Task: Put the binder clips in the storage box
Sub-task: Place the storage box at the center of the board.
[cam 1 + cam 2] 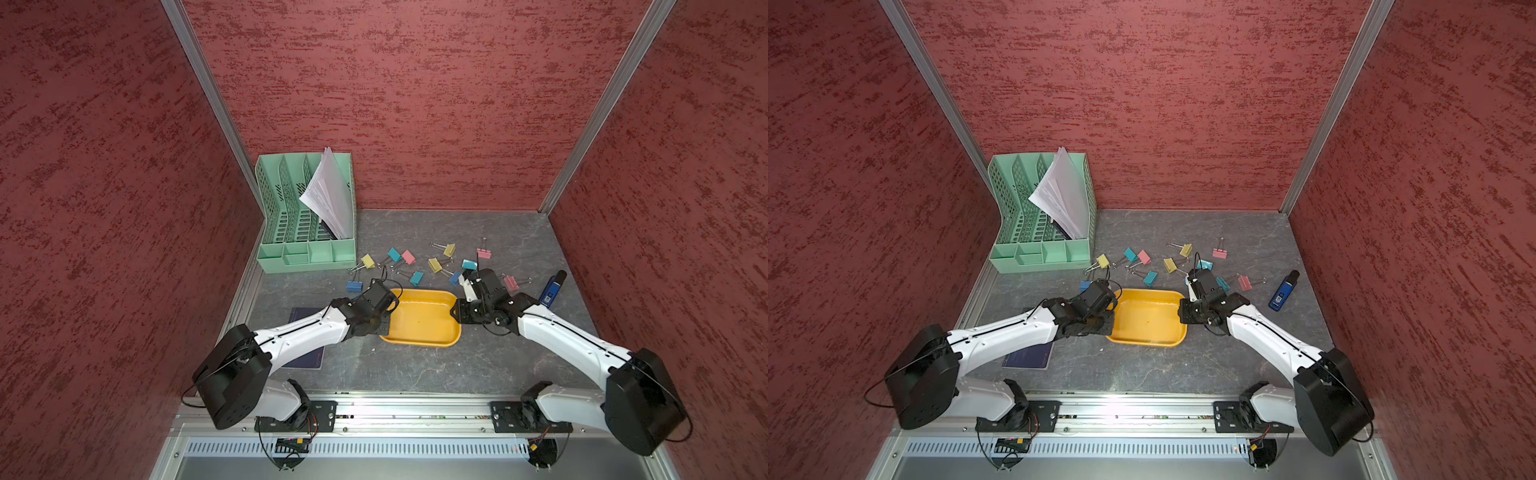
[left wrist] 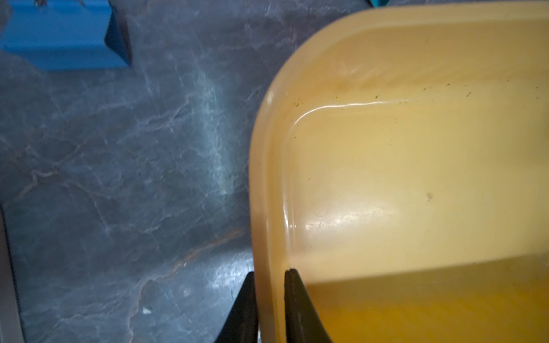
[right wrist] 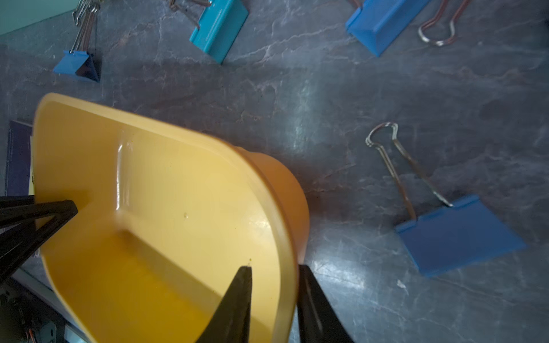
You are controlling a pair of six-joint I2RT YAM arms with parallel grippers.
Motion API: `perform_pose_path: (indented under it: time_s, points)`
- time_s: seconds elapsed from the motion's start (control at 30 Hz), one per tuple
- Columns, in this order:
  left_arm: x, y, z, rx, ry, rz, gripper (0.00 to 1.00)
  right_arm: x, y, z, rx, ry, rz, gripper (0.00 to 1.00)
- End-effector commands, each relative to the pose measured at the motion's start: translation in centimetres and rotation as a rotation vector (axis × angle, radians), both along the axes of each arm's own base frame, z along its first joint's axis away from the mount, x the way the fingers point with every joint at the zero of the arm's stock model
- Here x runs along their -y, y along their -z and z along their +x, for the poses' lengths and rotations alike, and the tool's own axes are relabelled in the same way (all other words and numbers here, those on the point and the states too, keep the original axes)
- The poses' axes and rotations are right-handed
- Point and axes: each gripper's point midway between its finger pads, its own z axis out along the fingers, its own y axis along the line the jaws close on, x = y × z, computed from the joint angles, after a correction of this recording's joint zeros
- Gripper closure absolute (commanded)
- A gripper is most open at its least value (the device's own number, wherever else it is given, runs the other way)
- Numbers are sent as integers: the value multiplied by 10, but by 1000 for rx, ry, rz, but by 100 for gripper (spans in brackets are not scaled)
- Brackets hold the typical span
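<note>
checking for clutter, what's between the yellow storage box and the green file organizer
In both top views, a blue binder clip and a yellow clip lie between the storage box and the organizer.

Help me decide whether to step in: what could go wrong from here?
Each hand straddles an end wall of the storage box: left hand, right hand. Withdrawing sideways instead of upward might drag or tip it. The right hand could also bump the blue binder clip lying beside it.
</note>
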Motion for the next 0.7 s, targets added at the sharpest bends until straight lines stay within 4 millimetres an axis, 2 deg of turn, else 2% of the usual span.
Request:
perform_pose_path:
  time_s: [0.0, 0.07, 0.13, 0.17, 0.2, 0.3, 0.43, 0.6, 0.67]
  points:
    - [-9, -3, -7, 24, -104, -53, 77, 2, 11, -12, -20, 60, 14, 66]
    - [-17, 2, -13, 15, -116, -40, 74, 5, 18, -17, -31, 75, 14, 60]
    - [-24, 4, -16, 19, -131, -28, 67, 8, 19, -19, -29, 89, 13, 47]
    - [-25, 3, -16, 22, -130, -30, 61, 9, 19, -19, -25, 95, 8, 42]
    - [-24, -1, -15, 35, -121, -41, 51, 14, 13, -16, -3, 114, -6, 35]
    - [-16, -11, -12, 58, -98, -86, 31, 20, -9, -6, 55, 142, -32, 24]
    - [-6, -25, -9, 89, -61, -135, 24, 39, -41, 11, 116, 208, -83, 18]
    - [2, -37, 0, 118, -15, -165, 23, 69, -70, 32, 160, 341, -56, 16]
    - [5, -40, 4, 124, 1, -178, 23, 92, -75, 43, 175, 433, -53, 14]
